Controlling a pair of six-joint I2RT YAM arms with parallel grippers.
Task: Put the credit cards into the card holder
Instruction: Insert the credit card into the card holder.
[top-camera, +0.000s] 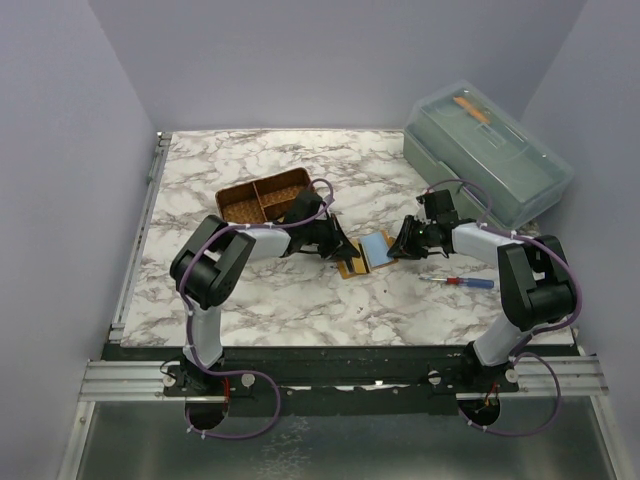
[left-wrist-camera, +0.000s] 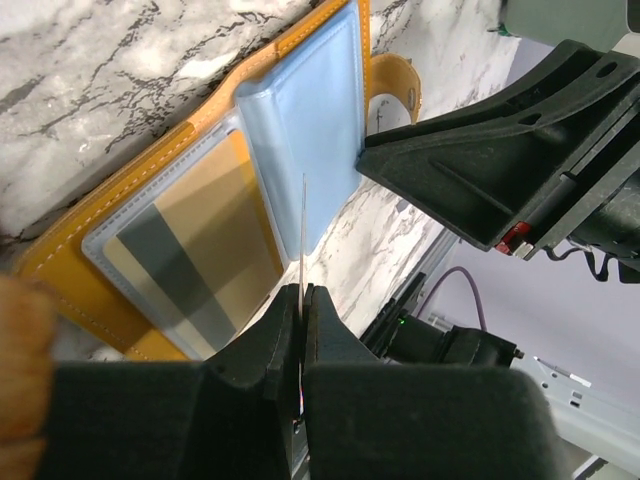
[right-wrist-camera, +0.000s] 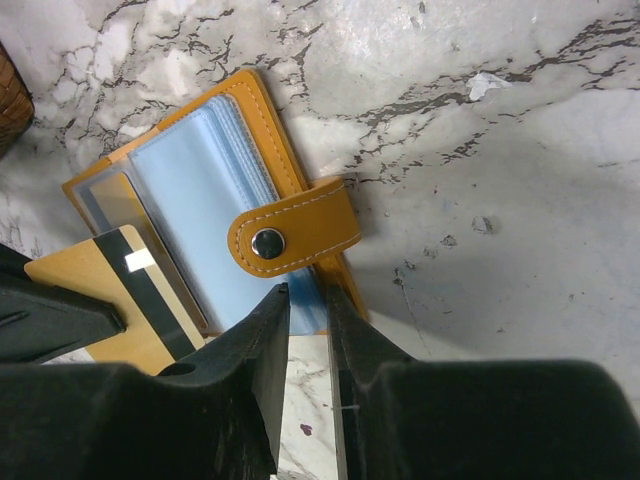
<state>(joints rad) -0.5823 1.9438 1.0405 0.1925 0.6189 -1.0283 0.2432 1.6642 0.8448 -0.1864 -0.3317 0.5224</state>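
Observation:
The card holder (top-camera: 362, 258) lies open on the marble, orange leather with pale blue sleeves (left-wrist-camera: 310, 120) and a snap strap (right-wrist-camera: 295, 228). My left gripper (left-wrist-camera: 302, 290) is shut on a yellowish credit card with a black stripe (right-wrist-camera: 130, 300). In the left wrist view the card is edge-on, its far edge over the blue sleeves. Another yellowish card (left-wrist-camera: 190, 250) sits in the clear sleeve of the left page. My right gripper (right-wrist-camera: 308, 292) is closing on the holder's near edge, with blue sleeves and orange cover between its fingers. In the top view the two grippers, left (top-camera: 343, 250) and right (top-camera: 394, 247), flank the holder.
A brown woven divided basket (top-camera: 262, 200) stands behind the left arm. A clear lidded plastic box (top-camera: 490, 160) sits at the back right. A screwdriver with a red and blue handle (top-camera: 465, 283) lies near the right arm.

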